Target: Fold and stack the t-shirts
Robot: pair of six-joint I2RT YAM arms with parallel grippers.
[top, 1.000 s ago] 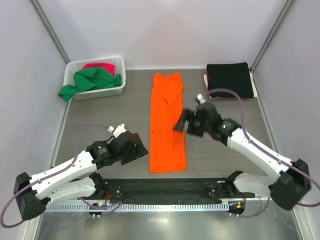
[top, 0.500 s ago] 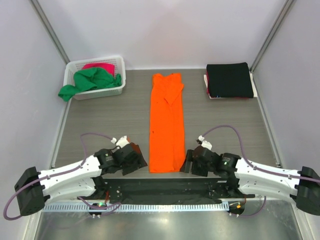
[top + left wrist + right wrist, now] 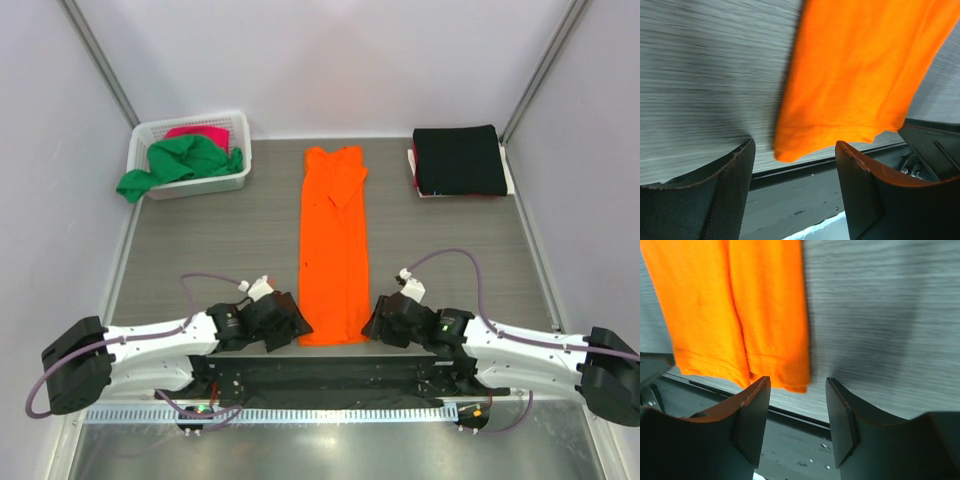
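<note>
A bright orange t-shirt [image 3: 334, 245], folded into a long narrow strip, lies flat down the middle of the table. Its near hem crosses the middle of both wrist views [image 3: 860, 75] [image 3: 735, 310]. My left gripper [image 3: 296, 329] is low at the hem's near left corner, jaws open, nothing between them [image 3: 795, 152]. My right gripper [image 3: 372, 324] is at the near right corner, jaws open around empty air [image 3: 798, 385]. A folded black t-shirt [image 3: 459, 159] rests at the back right. Green [image 3: 183, 159] and pink [image 3: 201, 133] t-shirts sit in the basket.
A white lattice basket [image 3: 238, 182] stands at the back left, with green cloth hanging over its left side. A black rail [image 3: 330, 378] runs along the table's near edge just in front of both grippers. Grey walls close in the sides and back.
Both arms have dropped toward the near edge. The right gripper came from beside the shirt's middle to its near right corner; the left slid right to the near left corner. Both jaws have narrowed.
</note>
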